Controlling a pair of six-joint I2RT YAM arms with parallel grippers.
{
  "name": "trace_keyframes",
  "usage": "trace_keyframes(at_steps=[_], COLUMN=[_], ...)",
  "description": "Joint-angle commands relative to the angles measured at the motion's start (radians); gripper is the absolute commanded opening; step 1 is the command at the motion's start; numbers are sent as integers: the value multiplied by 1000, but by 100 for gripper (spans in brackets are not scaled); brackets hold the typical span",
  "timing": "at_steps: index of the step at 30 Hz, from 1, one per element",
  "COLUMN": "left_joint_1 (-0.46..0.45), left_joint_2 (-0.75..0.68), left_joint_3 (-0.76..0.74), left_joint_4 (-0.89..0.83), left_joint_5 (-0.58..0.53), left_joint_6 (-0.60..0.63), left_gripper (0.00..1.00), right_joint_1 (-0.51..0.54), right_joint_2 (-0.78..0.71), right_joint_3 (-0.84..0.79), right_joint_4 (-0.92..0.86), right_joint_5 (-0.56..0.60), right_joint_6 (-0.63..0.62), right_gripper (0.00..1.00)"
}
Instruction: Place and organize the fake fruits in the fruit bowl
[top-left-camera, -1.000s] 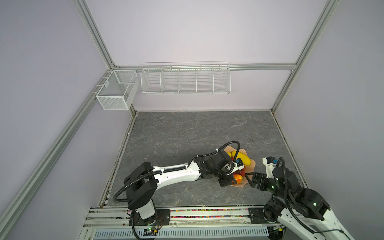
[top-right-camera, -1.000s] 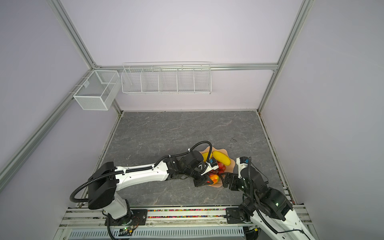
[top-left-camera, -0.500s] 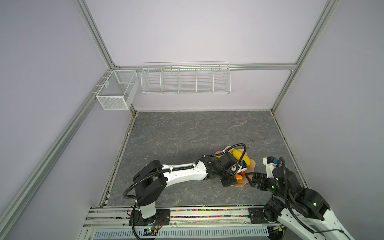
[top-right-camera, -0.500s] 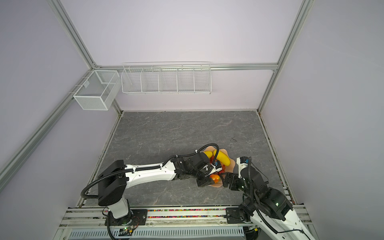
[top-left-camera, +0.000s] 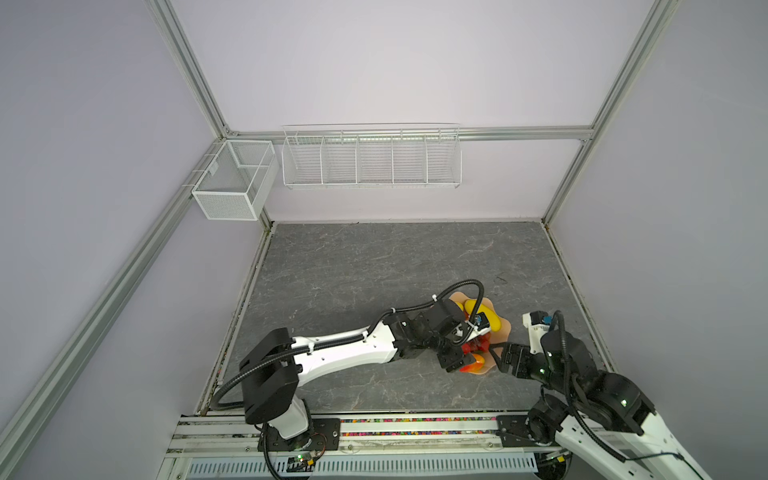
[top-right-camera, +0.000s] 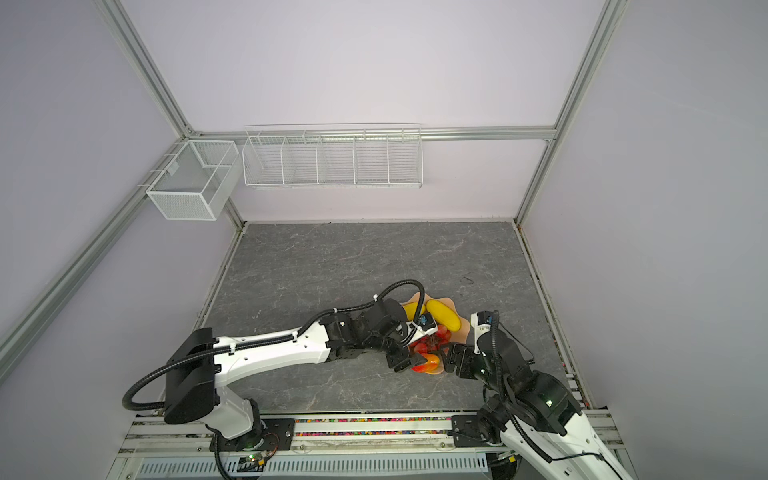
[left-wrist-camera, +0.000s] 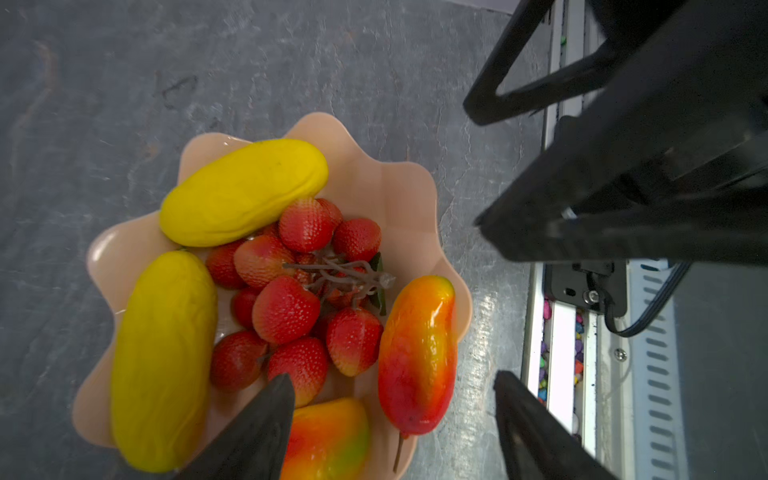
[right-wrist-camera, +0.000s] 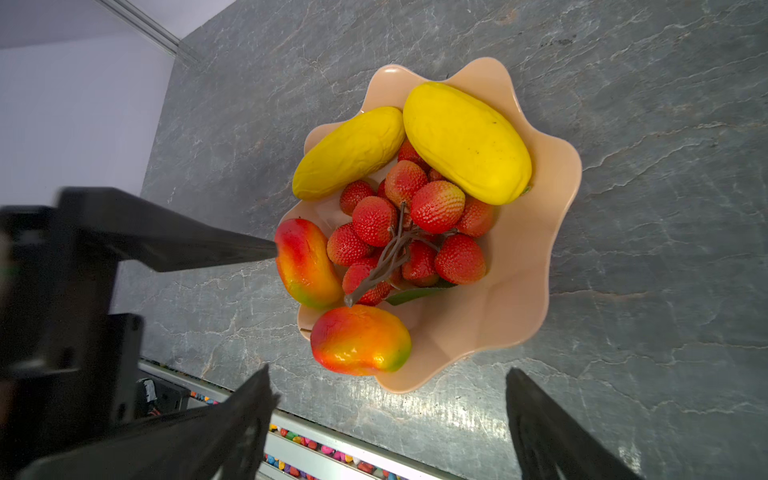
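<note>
- A white mesh box basket (top-left-camera: 232, 183) hangs on the left frame. Next to it, a long white wire basket (top-left-camera: 370, 158) with dividers hangs on the back wall. Both are well apart from the fruit.
- The white-and-black left arm (top-left-camera: 345, 353) reaches low across the grey marbled worktop (top-left-camera: 374, 270).
- The left gripper (left-wrist-camera: 390, 386) hangs over the near side of the bowl, its jaws wide and holding nothing. One finger is above the fruit and the other is outside the rim.
- Between these jaws lies a glossy red-orange mango-like fruit (left-wrist-camera: 417, 353), resting on the rim with a gap to each finger.
- A second red-orange mango-like fruit with a green tip (left-wrist-camera: 328, 440) lies partly under the inner finger. In the right wrist view that fingertip sits at the fruit's red end, and whether it touches cannot be told.
- The wide, shallow peach-pink bowl with a wavy rim (left-wrist-camera: 415, 187) stands on the worktop close to the front rail (right-wrist-camera: 332, 449).
- A bunch of small red pebbled lychees on a brown stem (left-wrist-camera: 299, 291) fills the middle of the bowl.
- A yellow oblong fruit (left-wrist-camera: 245, 191) and a second yellow oblong fruit (left-wrist-camera: 162, 357) lie along the far side, touching the bunch.
- The right gripper (right-wrist-camera: 388, 374) is just beside the bowl's near-right rim, jaws wide and empty. The rim-side mango lies just ahead of its gap.
- The left gripper's black body crowds that same side of the bowl.
</note>
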Motion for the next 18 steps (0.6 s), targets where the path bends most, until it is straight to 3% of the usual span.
trace_keyframes(at_steps=[1, 4, 6, 11, 16, 18], left_joint_1=[48, 158, 265, 616, 859, 926], left_joint_2=[-107, -225, -295, -442, -510, -504], left_joint_3=[-64, -170, -232, -353, -496, -563], left_joint_4=[48, 120, 145, 144, 217, 293], left_joint_5=[-68, -152, -228, -400, -732, -800], left_joint_6=[-13, -72, -129, -279, -329, -324], left_gripper=[78, 85, 99, 98, 99, 99], right_joint_1=[-3, -13, -62, -360, -600, -694], right_joint_2=[74, 164, 238, 457, 601, 634], right_joint_3=[36, 83, 125, 207, 190, 113], right_joint_4=[95, 158, 203, 372, 527, 652], right_joint_5=[-5, 25, 8, -238, -144, -104], right_joint_6=[-42, -102, -159, -265, -364, -364], right_gripper=[89, 89, 89, 89, 89, 89])
